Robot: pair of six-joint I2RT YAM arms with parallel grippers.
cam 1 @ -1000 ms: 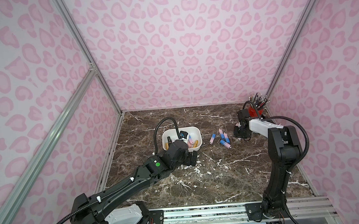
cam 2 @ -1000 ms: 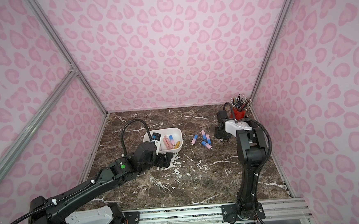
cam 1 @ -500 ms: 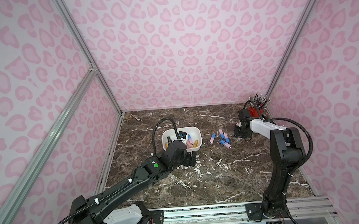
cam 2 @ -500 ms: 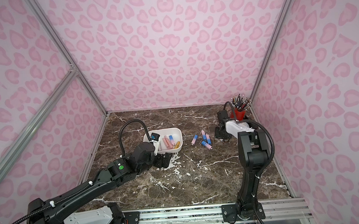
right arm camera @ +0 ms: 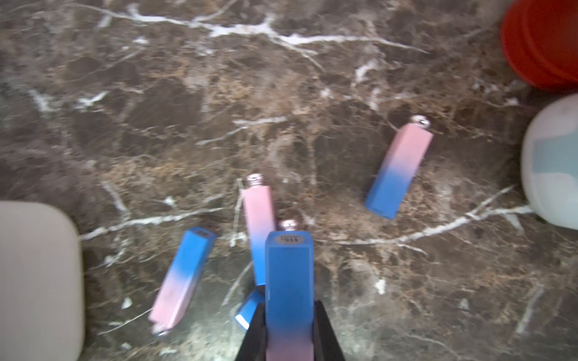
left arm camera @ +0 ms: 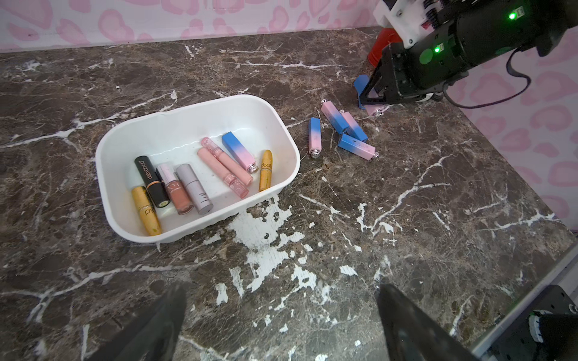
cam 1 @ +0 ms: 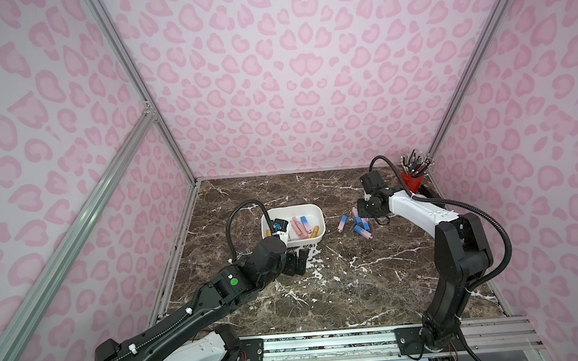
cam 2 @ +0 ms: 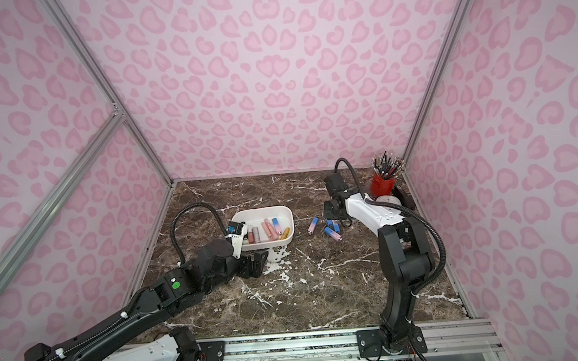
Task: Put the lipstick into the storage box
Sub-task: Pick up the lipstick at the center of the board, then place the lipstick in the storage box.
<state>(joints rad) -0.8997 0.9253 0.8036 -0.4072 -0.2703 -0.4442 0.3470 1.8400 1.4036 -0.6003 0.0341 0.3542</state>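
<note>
The storage box (cam 1: 291, 208) (cam 2: 265, 209) (left arm camera: 187, 109) is a low white tub left of the table's middle, and several lipsticks lie in it. My right gripper (cam 1: 363, 214) (cam 2: 331, 213) (left arm camera: 373, 93) (right arm camera: 289, 309) is shut on a blue-to-pink lipstick (right arm camera: 289, 275) (left arm camera: 359, 82), which is tilted with its pink end low over the marble. Several matching lipsticks (cam 1: 342, 223) (cam 2: 332, 234) (left arm camera: 356, 147) (right arm camera: 398, 168) lie loose beside it. My left gripper (cam 1: 296, 263) (cam 2: 255, 264) (left arm camera: 281, 297) is open with nothing in it, just in front of the box.
A red pen cup (cam 1: 413, 180) (cam 2: 383, 184) full of pens stands in the back right corner. Next to it sits a white round object (cam 2: 388, 199) (right arm camera: 553, 162). Pink patterned walls close in the marble table (cam 1: 339, 288) on three sides.
My right gripper has closed on the lipstick and shifted slightly left. The left arm has drawn back a little from the box, still open.
</note>
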